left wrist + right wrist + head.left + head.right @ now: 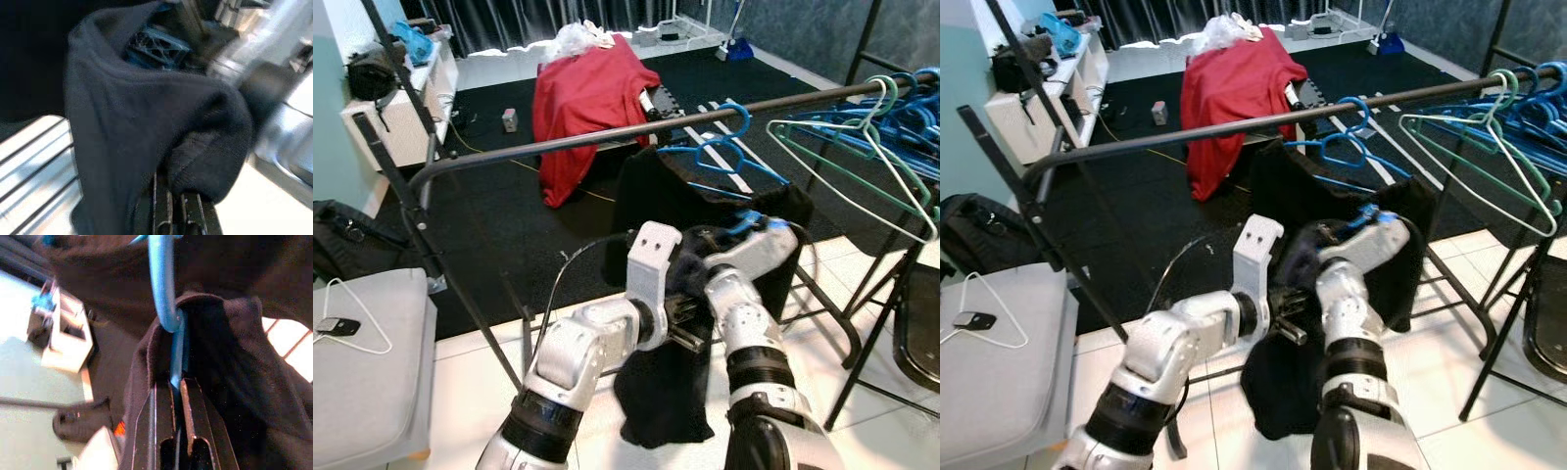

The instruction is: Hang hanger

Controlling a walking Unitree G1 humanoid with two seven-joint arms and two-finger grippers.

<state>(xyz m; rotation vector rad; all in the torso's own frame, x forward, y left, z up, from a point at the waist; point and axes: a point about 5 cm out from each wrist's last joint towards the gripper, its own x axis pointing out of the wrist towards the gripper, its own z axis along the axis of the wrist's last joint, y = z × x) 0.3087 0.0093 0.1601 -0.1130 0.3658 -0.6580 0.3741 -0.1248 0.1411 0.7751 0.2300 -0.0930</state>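
A black garment (664,392) hangs below my two arms, in front of the dark clothes rail (607,137). A blue hanger (164,289) sits inside its collar, with the hook sticking out. My right gripper (177,382) is shut on the hanger's neck just under the hook, and its wrist (759,240) is raised towards the rail. My left gripper (168,198) is shut on a fold of the black garment (146,127), close beside the right forearm. Most of the hanger is hidden by the cloth.
Several blue hangers (720,147) and a green hanger (862,147) hang on the rail to the right. More black cloth (651,196) drapes behind my arms. A grey seat (362,362) with a white hanger stands at left, a black chair (915,333) at right, and a red cloth (587,98) beyond.
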